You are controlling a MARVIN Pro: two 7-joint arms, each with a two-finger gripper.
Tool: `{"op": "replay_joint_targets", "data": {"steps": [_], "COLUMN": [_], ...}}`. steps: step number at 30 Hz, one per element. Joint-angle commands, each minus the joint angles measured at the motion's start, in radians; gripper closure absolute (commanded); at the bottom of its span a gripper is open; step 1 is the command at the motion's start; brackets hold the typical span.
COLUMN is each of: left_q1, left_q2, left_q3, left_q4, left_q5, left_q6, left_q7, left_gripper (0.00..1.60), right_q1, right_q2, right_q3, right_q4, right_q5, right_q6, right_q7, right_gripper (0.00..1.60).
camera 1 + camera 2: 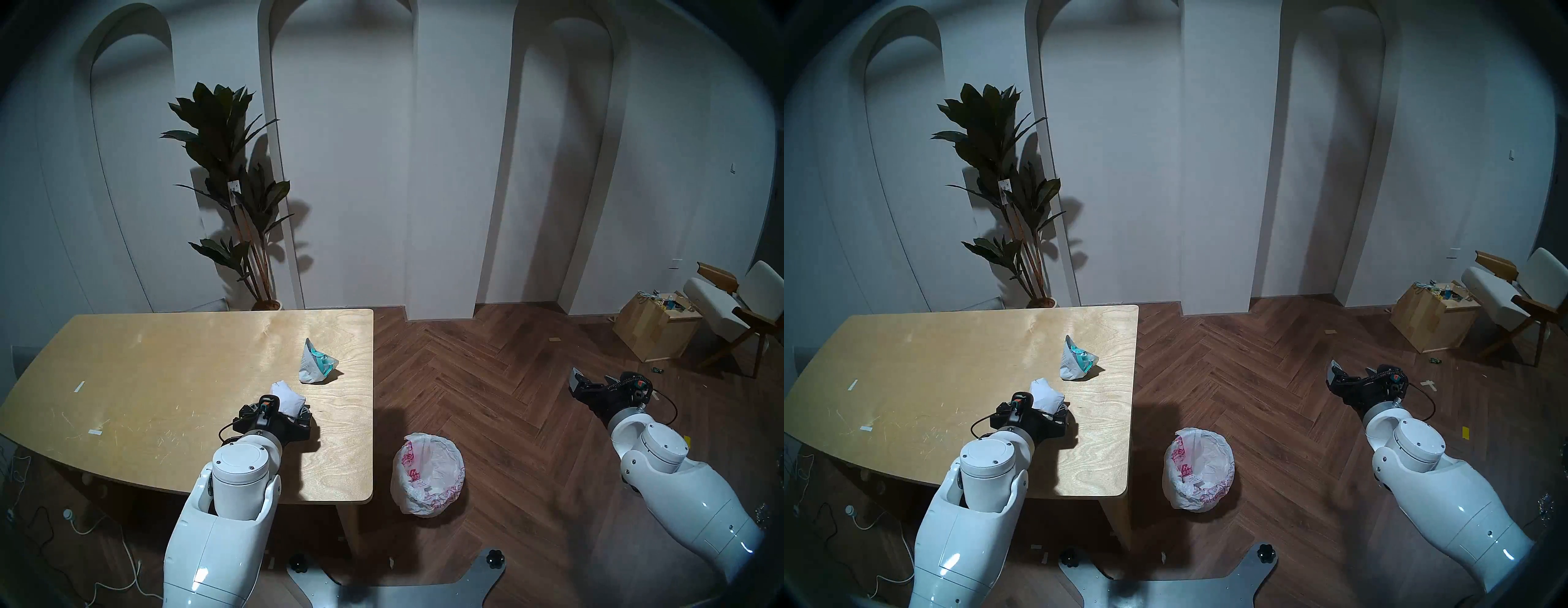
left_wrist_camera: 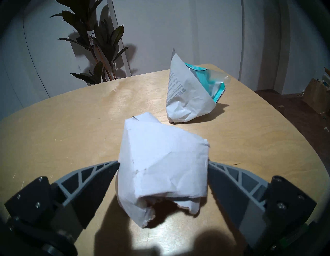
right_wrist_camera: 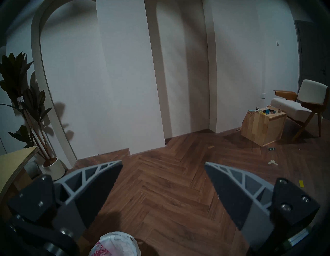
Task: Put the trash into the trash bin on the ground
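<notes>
A white torn cardboard box [image 2: 160,169] lies on the table [image 1: 169,382] near its right side, brown showing at its ripped edge. My left gripper [image 2: 163,161] is open and straddles it, one finger close against each side. Just beyond stands a crumpled wrapper with teal print [image 1: 316,361], also seen in the wrist view as the wrapper [image 2: 189,94]. On the floor right of the table sits the trash bin [image 1: 407,458], lined with a white bag printed in red-pink. Far to the right, my right gripper [image 3: 163,163] hangs open and empty over the floor, the bin off to its left.
Two white tape strips [image 1: 79,386] lie on the table's left part. A potted plant [image 1: 237,178] stands behind the table. A wooden cube box [image 1: 653,327] and a chair [image 1: 729,297] are at the far right. Cables trail on the floor at left.
</notes>
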Motion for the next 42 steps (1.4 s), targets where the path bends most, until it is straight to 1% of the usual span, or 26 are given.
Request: {"op": "replay_joint_targets", "data": {"steps": [1, 4, 7, 12, 13, 14, 15, 16, 17, 23, 26, 28, 29, 35, 38, 41, 42], "left_q1": [-0.045, -0.043, -0.039, -0.035, -0.041, -0.047, -0.051, -0.054, -0.054, -0.048, -0.041, -0.017, -0.009, 0.010, 0.010, 0.010, 0.010], "left_q2": [-0.007, -0.004, -0.005, -0.006, -0.010, -0.008, -0.009, -0.013, -0.010, -0.016, -0.018, -0.015, -0.008, -0.006, -0.004, -0.003, -0.003], "left_q3": [-0.006, -0.006, -0.009, -0.021, -0.028, -0.029, -0.032, -0.037, -0.040, -0.051, -0.052, -0.049, -0.044, -0.044, -0.044, -0.041, -0.041], "left_q4": [0.005, 0.006, -0.002, 0.002, 0.012, 0.023, 0.032, 0.038, 0.043, 0.049, 0.045, 0.000, -0.018, -0.120, -0.147, -0.190, -0.190], "left_q5": [0.022, 0.035, 0.041, 0.025, 0.007, 0.007, -0.001, -0.012, -0.022, -0.057, -0.062, -0.049, -0.035, -0.003, 0.004, 0.010, 0.010], "left_q6": [-0.089, -0.127, -0.146, -0.153, -0.137, -0.130, -0.129, -0.117, -0.116, -0.110, -0.127, -0.138, -0.155, -0.130, -0.140, -0.132, -0.132], "left_q7": [0.040, 0.056, 0.068, 0.059, 0.044, 0.042, 0.036, 0.030, 0.017, -0.009, -0.012, -0.005, -0.001, 0.030, 0.036, 0.042, 0.042], "left_gripper": [0.00, 0.00, 0.00, 0.00, 0.00, 0.48, 0.88, 1.12, 1.60, 1.60, 1.60, 1.60, 1.60, 1.60, 1.60, 1.60, 1.60], "right_q1": [-0.088, -0.111, -0.128, -0.146, -0.149, -0.151, -0.152, -0.153, -0.154, -0.156, -0.157, -0.157, -0.157, -0.156, -0.156, -0.156, -0.156], "right_q2": [0.056, 0.062, 0.065, 0.068, 0.069, 0.069, 0.069, 0.069, 0.069, 0.070, 0.070, 0.071, 0.071, 0.072, 0.071, 0.071, 0.071], "right_q3": [0.075, 0.101, 0.120, 0.142, 0.146, 0.148, 0.149, 0.150, 0.151, 0.155, 0.156, 0.156, 0.155, 0.154, 0.154, 0.154, 0.154], "right_q4": [-0.113, -0.141, -0.158, -0.176, -0.179, -0.180, -0.181, -0.182, -0.183, -0.185, -0.185, -0.186, -0.186, -0.185, -0.185, -0.184, -0.184], "right_q5": [0.058, 0.082, 0.099, 0.118, 0.121, 0.123, 0.124, 0.125, 0.126, 0.129, 0.130, 0.131, 0.131, 0.132, 0.132, 0.131, 0.131], "right_q6": [0.070, 0.102, 0.125, 0.150, 0.154, 0.156, 0.157, 0.159, 0.160, 0.163, 0.164, 0.164, 0.164, 0.164, 0.165, 0.165, 0.165], "right_q7": [-0.047, -0.069, -0.082, -0.095, -0.096, -0.097, -0.098, -0.099, -0.099, -0.100, -0.101, -0.101, -0.102, -0.102, -0.102, -0.101, -0.101], "right_gripper": [0.00, 0.00, 0.00, 0.00, 0.00, 0.00, 0.00, 0.00, 0.00, 0.00, 0.00, 0.00, 0.00, 0.00, 0.00, 0.00, 0.00]}}
